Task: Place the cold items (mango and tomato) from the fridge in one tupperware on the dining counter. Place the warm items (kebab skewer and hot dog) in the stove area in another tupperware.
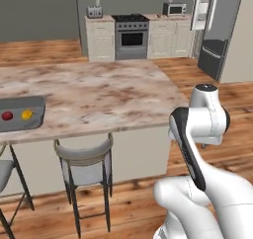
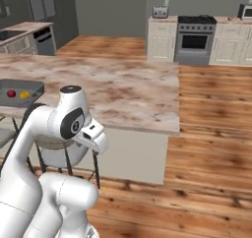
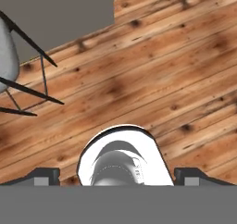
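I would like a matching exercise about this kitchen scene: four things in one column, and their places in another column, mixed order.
Things:
1. tomato
2. toaster
3. microwave
4. stool

Places:
A. on the cabinet top to the right of the stove
B. on the floor, at the near edge of the dining counter
C. in the grey tupperware, beside the mango
D. on the cabinet top to the left of the stove

Pairs: 1-C, 2-D, 3-A, 4-B
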Motion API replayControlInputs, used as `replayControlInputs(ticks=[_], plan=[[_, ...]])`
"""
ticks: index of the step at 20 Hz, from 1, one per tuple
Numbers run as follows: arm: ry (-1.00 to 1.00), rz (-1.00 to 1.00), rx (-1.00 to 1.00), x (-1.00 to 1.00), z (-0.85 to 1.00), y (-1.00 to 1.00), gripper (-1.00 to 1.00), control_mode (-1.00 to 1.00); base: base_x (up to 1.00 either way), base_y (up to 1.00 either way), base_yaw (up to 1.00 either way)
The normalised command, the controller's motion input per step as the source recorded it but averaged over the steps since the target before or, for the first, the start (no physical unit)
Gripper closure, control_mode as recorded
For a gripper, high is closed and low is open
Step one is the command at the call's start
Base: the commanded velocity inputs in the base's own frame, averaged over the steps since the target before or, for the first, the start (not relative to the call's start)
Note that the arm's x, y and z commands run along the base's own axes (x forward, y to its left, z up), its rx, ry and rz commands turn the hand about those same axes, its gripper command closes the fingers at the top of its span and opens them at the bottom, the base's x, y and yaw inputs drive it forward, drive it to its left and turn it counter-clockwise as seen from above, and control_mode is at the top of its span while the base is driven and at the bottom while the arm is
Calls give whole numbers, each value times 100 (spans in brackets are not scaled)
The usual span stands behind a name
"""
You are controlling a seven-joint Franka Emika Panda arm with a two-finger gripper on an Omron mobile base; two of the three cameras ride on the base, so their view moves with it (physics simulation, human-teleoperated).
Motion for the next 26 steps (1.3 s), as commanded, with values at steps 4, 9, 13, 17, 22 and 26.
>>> replayControlInputs(ticks=[4,9,13,17,22,26], plan=[[0,0,0,0,0,0,-100,100,6,-100,-13],[0,0,0,0,0,0,-100,100,24,-100,-5],[0,0,0,0,0,0,-100,100,50,-100,-3],[0,0,0,0,0,0,-100,100,94,-100,0],[0,0,0,0,0,0,-100,100,100,-100,2],[0,0,0,0,0,0,-100,100,100,-100,10]])
